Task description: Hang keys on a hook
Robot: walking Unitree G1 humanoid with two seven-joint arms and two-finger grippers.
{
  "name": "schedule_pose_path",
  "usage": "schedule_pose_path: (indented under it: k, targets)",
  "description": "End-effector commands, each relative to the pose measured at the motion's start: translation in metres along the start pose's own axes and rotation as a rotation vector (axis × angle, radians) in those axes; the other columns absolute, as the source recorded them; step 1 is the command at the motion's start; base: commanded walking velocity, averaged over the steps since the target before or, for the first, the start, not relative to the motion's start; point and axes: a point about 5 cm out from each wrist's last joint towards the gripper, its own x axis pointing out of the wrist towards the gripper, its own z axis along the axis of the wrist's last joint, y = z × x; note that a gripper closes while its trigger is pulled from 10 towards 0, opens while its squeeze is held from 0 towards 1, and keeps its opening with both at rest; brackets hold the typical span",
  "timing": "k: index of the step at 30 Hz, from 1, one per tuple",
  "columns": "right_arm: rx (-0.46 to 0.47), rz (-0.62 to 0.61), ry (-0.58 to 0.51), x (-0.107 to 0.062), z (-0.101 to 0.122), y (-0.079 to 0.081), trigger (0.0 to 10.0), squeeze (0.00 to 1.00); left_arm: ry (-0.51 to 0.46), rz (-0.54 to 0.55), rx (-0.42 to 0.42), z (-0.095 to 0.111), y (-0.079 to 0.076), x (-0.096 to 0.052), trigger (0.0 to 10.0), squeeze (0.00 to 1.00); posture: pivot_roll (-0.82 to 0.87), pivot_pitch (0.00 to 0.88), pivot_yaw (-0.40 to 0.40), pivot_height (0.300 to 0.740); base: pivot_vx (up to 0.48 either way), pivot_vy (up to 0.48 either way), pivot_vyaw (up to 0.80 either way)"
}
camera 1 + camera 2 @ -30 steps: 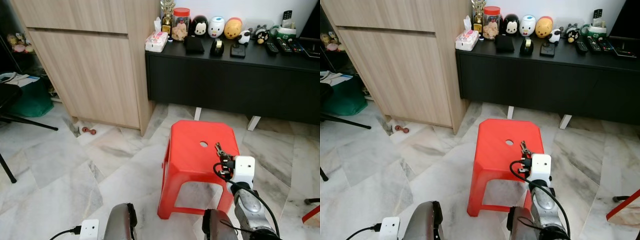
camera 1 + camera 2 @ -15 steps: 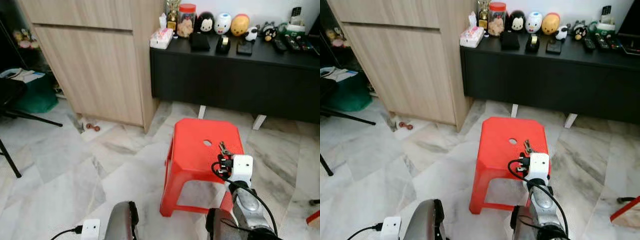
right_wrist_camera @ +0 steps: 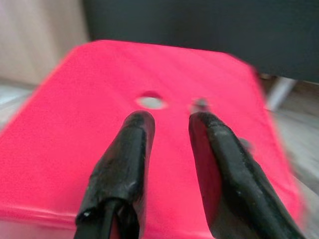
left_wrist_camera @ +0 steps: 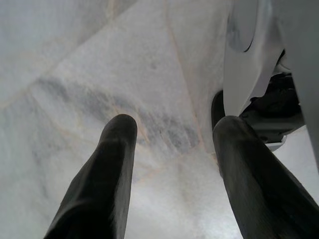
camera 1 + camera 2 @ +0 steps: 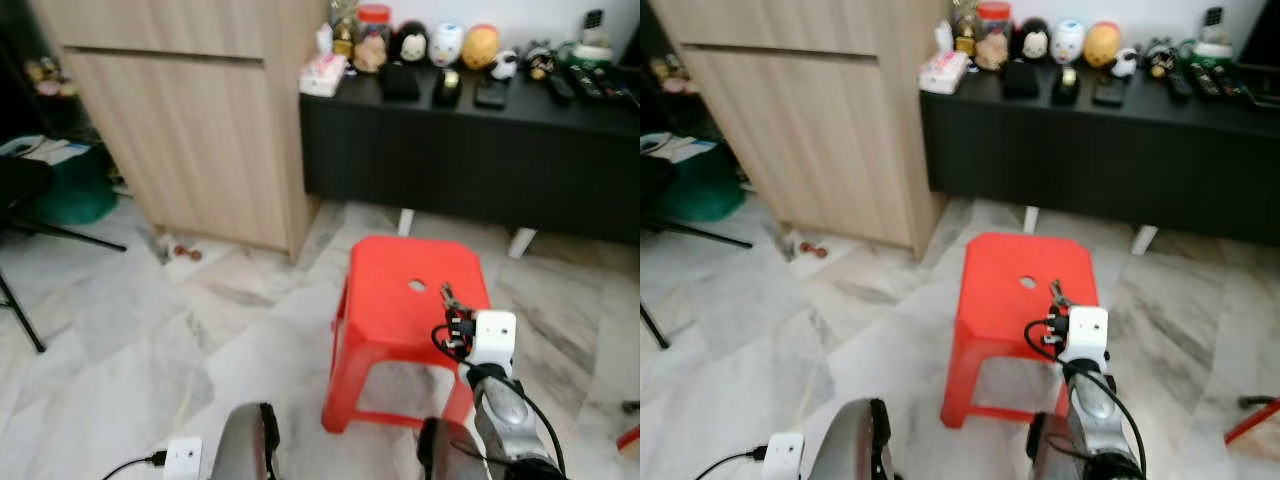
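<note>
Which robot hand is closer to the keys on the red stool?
The right. The right gripper is over the red stool, pointing at the keys just ahead of it. The left gripper hangs low over the marble floor, away from the stool.

A red stool (image 5: 400, 300) stands on open marble floor (image 5: 150, 340), its top bare around the keys (image 5: 446, 297) near its right edge. Behind it a cluttered black desk (image 5: 470, 150) and a wooden cabinet (image 5: 190, 120) wall off the way ahead.
</note>
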Motion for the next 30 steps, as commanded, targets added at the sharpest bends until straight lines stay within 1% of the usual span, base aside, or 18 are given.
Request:
schedule_pose_path:
  k: [1, 14, 18, 23, 24, 30]
  targets:
    - [0.02, -0.013, -0.009, 0.001, 0.0023, -0.0007, 10.0, 0.0, 0.006, -0.038, -0.003, -0.0004, -0.0099, 0.0001, 10.0, 0.0, -0.07, 0.05, -0.012, 0.548, 0.0, 0.0, 0.0]
    - [0.025, -0.018, -0.005, -0.0005, 0.0003, -0.0006, 10.0, 0.0, 0.004, -0.04, 0.002, 0.0005, -0.009, 0.0003, 10.0, 0.0, -0.07, 0.063, -0.009, 0.548, 0.0, 0.0, 0.0]
    - [0.007, -0.006, -0.008, -0.0007, 0.0004, 0.0006, 10.0, 0.0, 0.004, -0.041, 0.003, 0.0004, -0.0088, 0.0003, 10.0, 0.0, -0.07, 0.061, -0.008, 0.548, 0.0, 0.0, 0.0]
    - [0.011, -0.005, -0.013, -0.0019, -0.0004, 0.0014, 10.0, 0.0, 0.006, -0.042, 0.007, -0.0007, -0.0084, 0.0, 10.0, 0.0, -0.07, 0.039, -0.008, 0.548, 0.0, 0.0, 0.72]
    - [0.027, -0.009, -0.013, -0.0023, -0.0009, 0.0013, 10.0, 0.0, 0.007, -0.043, 0.008, -0.0009, -0.0084, 0.0, 10.0, 0.0, -0.07, 0.037, -0.008, 0.548, 0.0, 0.0, 0.0]
    - [0.022, -0.007, -0.012, -0.0026, -0.0013, 0.0018, 10.0, 0.0, 0.008, -0.044, 0.01, -0.0019, -0.008, -0.0002, 10.0, 0.0, -0.07, 0.026, -0.008, 0.548, 0.04, 0.0, 0.0]
